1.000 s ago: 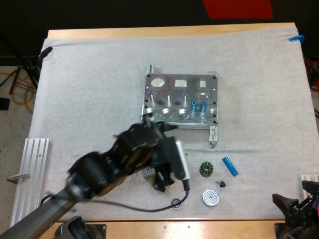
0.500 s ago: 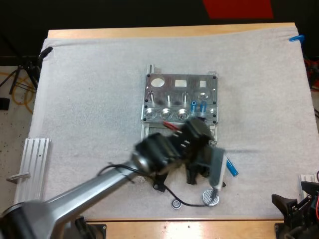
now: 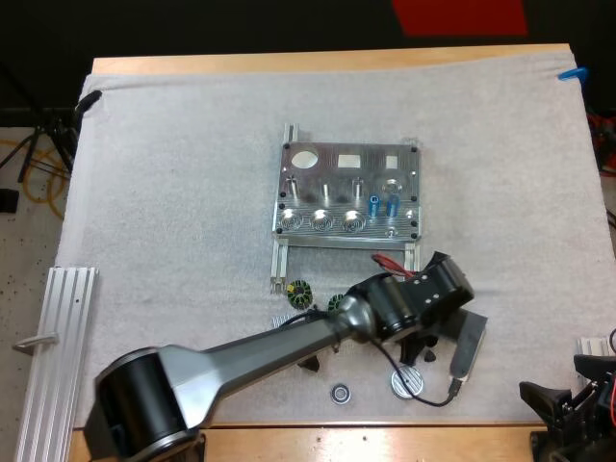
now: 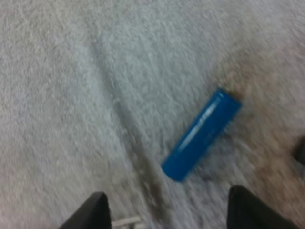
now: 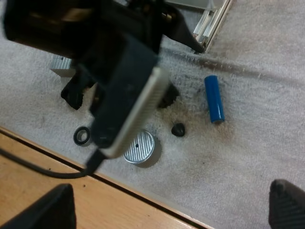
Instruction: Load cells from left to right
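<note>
Lying flat on the white mat (image 3: 173,192) on the near side of the metal fixture (image 3: 348,192), just off its right rail, a loose blue cylinder (image 4: 200,134) is seen ahead of the left gripper (image 4: 167,205), whose fingers (image 4: 97,210) are spread apart and clear of it. Two blue cylinders (image 3: 373,204) are set in the fixture's near right part. The right gripper (image 5: 167,210) is likewise spread wide, well off to the fixture's near right.

The high view looks down over the mat (image 3: 173,192) from its near side. The left wrist view sits close above 1 blue cell (image 4: 201,134); the right wrist view shares it from farther back.
</note>
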Motion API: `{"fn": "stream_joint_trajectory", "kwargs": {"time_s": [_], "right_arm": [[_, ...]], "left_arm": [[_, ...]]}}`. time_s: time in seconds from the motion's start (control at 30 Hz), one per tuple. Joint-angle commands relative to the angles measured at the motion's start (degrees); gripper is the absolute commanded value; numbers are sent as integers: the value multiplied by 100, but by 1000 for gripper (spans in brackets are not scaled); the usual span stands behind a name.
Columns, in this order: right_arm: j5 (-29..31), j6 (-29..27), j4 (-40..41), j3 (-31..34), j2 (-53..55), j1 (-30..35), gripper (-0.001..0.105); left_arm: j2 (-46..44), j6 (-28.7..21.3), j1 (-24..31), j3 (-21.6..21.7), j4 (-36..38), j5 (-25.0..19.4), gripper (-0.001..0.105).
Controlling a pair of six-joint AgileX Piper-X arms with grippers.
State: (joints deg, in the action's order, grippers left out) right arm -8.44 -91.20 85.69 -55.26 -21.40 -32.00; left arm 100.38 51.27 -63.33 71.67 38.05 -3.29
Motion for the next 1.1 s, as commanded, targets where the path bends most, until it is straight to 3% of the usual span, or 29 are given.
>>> {"fn": "stream_joint_trajectory", "kwargs": {"time_s": [0.0,0.13,0.37,0.9,1.07], "right_arm": [[-79,19,24,4,6,33,79],[-79,19,24,4,6,33,79],[-79,-18,24,4,6,33,79],[-476,-95,24,4,6,33,79],[-561,-414,24,4,6,33,79]], "left_arm": [[89,-7,-28,168,-68,-121,49],[515,24,-28,556,47,-121,49],[1247,94,0,1374,1074,-108,49],[1705,15,55,1500,1230,58,49],[1708,23,55,1500,1454,262,49]]}}
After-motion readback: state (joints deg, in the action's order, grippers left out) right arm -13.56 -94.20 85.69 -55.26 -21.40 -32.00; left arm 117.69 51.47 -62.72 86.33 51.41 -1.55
